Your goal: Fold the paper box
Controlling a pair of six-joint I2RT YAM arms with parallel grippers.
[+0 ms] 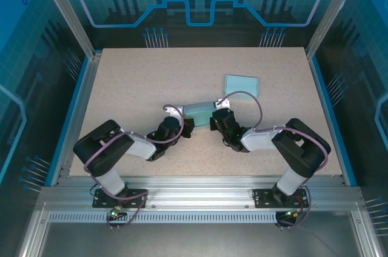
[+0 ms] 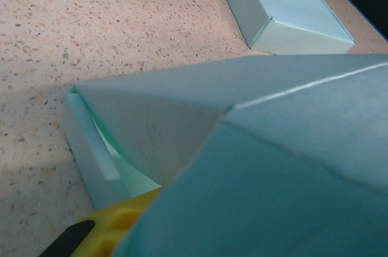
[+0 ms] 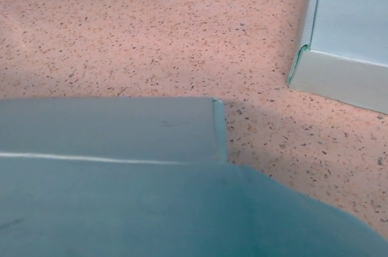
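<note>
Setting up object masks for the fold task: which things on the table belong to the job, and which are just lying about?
In the job: half-folded paper box, near the middle of the table, one end not closed.
Lying about: closed paper box, farther back and right, apart from it.

The paper box [image 1: 197,111] is thin pale-teal card, smooth and matt, with sharp creases. The closed box [image 1: 242,84] toward the worktop's right edge looks the same. The worktop [image 1: 151,75] is speckled beige, matt, finely grainy; its frame [image 1: 200,193] is brushed metal.
</note>
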